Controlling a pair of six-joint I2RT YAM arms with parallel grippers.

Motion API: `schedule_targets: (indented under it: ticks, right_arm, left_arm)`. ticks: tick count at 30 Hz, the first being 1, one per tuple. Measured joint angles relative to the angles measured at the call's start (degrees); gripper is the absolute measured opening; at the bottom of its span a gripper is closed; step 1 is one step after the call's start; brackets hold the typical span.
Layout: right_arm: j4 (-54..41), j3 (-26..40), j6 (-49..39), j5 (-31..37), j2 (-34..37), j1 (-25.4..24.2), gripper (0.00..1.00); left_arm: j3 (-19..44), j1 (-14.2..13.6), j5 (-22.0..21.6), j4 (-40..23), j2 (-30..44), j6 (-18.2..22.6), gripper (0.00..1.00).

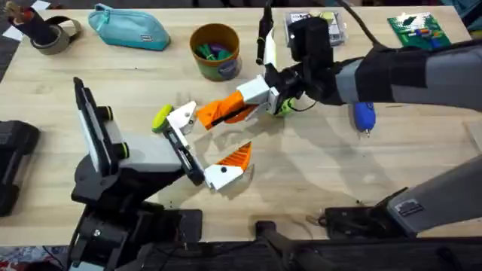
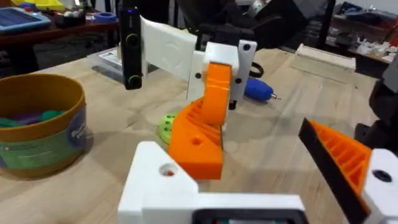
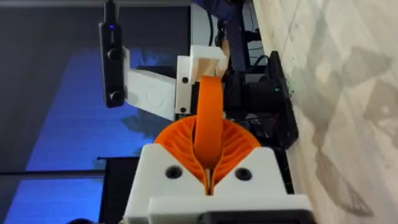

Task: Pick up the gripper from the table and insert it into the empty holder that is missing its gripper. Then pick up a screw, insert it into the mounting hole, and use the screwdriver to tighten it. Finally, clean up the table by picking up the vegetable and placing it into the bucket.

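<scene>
Meanwhile the right gripper [image 1: 226,113] reaches toward the table's middle, its fingers [image 3: 180,146] clamped on the small orange gripper [image 3: 209,127], holding it near the empty holder on the left gripper. The left gripper's fingers [image 2: 348,155] stand apart. The bucket [image 1: 215,51] sits near the far edge, the blue screwdriver [image 1: 364,117] toward the right edge.
</scene>
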Motion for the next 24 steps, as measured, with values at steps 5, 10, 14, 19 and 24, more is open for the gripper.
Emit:
schedule_targets:
  ticks: [5, 10, 14, 19, 24]
  right_arm:
    - [-0.38, -3.96, -2.26, -0.01, -3.9, -1.83, 0.016]
    - [-0.03, -7.57, -4.17, -0.55, -11.29, -3.72, 0.016]
    - [-0.11, -12.48, -5.79, -0.59, -15.37, -4.65, 0.014]
    - [-0.14, -13.61, -6.26, -0.59, -15.37, -4.65, 0.014]
    - [-0.09, -13.62, -6.5, -0.59, -15.37, -4.25, 0.015]
  left_arm:
    - [0.0, 0.0, 2.43, -0.07, 0.0, 0.15, 0.986]
    - [0.0, 0.0, 5.79, 0.3, 0.0, 1.55, 0.986]
    - [0.0, 0.09, 9.8, 0.24, 0.0, 3.81, 0.985]
    - [0.0, 2.66, 13.59, 0.2, 0.0, 5.03, 0.984]
    - [0.0, 8.09, 18.27, 0.2, 0.0, 5.44, 0.986]
